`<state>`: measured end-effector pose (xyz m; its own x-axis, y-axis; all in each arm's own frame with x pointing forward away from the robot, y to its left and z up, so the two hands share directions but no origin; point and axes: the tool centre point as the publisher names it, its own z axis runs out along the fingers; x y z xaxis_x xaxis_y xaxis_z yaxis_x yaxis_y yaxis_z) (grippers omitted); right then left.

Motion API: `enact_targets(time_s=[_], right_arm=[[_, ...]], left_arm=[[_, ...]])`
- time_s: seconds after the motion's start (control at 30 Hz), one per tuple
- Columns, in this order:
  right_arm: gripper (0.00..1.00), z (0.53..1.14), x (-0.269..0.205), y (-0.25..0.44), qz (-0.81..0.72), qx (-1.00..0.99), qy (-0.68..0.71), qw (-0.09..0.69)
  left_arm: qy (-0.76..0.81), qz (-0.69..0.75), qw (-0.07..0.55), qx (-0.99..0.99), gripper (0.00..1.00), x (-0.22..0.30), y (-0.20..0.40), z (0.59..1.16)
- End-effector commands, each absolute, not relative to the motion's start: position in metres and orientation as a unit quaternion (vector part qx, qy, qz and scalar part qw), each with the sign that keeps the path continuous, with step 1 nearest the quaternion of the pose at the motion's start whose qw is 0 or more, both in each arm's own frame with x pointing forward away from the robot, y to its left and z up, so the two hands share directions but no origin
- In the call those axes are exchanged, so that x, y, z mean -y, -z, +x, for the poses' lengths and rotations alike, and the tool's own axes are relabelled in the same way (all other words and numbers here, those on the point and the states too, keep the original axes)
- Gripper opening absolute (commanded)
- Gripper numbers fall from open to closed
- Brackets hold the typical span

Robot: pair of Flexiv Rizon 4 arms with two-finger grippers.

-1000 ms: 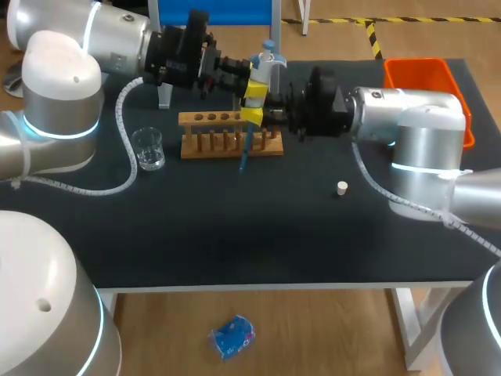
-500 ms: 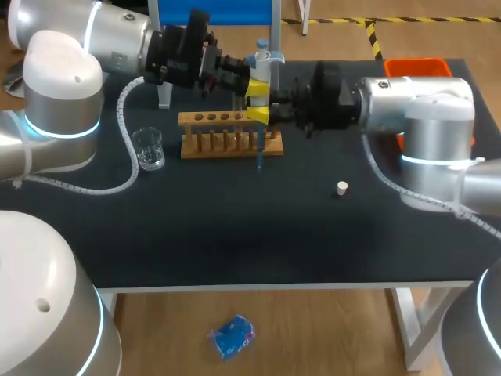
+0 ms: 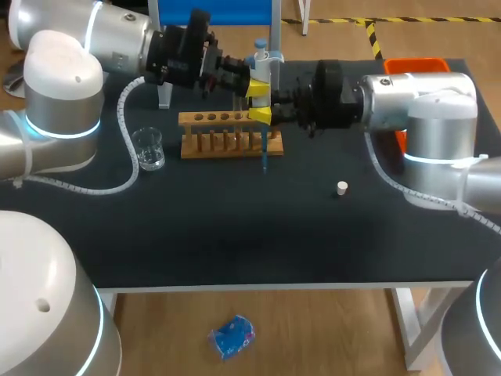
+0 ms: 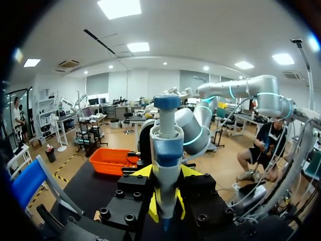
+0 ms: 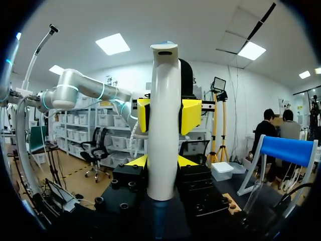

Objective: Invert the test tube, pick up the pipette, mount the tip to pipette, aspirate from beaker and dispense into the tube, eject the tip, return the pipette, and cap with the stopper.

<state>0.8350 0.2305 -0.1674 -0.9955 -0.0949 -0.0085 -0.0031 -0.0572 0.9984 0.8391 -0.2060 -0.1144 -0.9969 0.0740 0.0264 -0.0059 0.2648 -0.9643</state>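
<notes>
The pipette (image 3: 262,64), white with a blue top, stands upright over the right end of the wooden tube rack (image 3: 219,135). Its blue tip (image 3: 264,160) hangs in front of the rack. My left gripper (image 3: 255,88) is shut on the pipette's upper body and my right gripper (image 3: 263,116) is shut on it just below. In the left wrist view the pipette (image 4: 166,145) rises between my left gripper (image 4: 165,211). In the right wrist view the pipette (image 5: 163,125) stands in my right gripper (image 5: 161,163). The glass beaker (image 3: 148,148) stands left of the rack. The white stopper (image 3: 342,188) lies to the right.
An orange bin (image 3: 415,72) sits at the table's back right corner, partly behind my right arm. A grey stand (image 3: 164,95) is behind the rack at the left. The front half of the dark table (image 3: 250,235) holds nothing.
My right gripper has shifted a little to the right with the pipette. The pipette went from tilted to upright and its tip swung right, from the rack's middle to its right end.
</notes>
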Motion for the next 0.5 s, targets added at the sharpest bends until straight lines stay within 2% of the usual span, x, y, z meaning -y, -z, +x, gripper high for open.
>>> enact_targets(time_s=[0.03, 0.5], right_arm=[[0.0, 0.8351, -0.2305, 0.1681, 0.042, 0.689, 0.722, 0.038], [0.0, 0.8356, -0.2333, 0.1679, 0.055, 0.704, 0.707, 0.046]], left_arm=[[-0.605, -0.021, 0.034, 0.795, 0.0, 0.2026, 0.1129, 0.8406], [-0.605, -0.021, 0.034, 0.795, 0.0, 0.2026, 0.1129, 0.8406]])
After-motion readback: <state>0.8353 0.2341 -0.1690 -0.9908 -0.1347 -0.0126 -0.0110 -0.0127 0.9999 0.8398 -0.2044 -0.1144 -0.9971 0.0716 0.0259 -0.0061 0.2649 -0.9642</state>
